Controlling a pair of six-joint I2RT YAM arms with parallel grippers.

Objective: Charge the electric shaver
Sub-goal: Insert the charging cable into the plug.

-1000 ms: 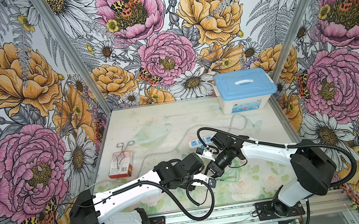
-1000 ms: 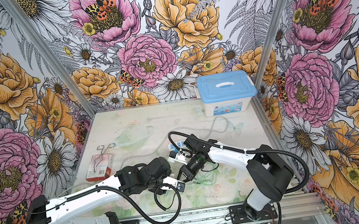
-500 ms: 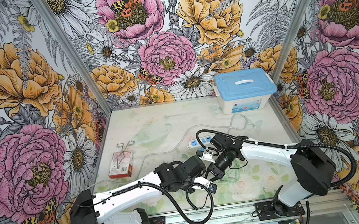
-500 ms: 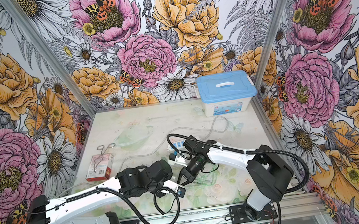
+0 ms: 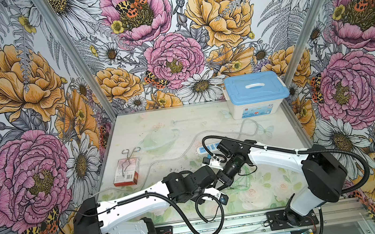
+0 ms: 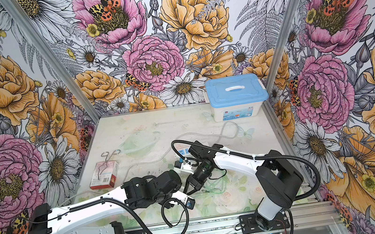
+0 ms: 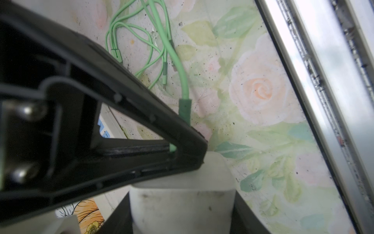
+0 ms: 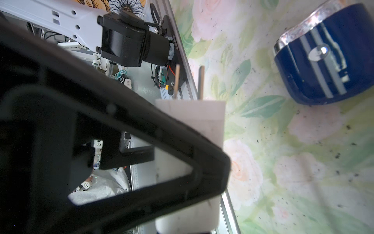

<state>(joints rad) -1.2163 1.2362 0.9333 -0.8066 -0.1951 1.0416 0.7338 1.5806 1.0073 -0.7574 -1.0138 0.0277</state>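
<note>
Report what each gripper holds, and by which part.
Left gripper: white cube charger, clamped across its sides. Right gripper: green cable, pinched at its plug end beside the dark sleeve. The electric shaver lies unheld.

The electric shaver (image 8: 323, 54) runs off the right wrist view's edge. The white cube charger (image 7: 182, 202) is cut off in the left wrist view and partly covered by the right gripper (image 7: 192, 152), whose fingers hide the plug of the green cable (image 7: 183, 81). In both top views the right arm (image 5: 273, 158) covers one end of the power strip (image 5: 206, 148).
</note>
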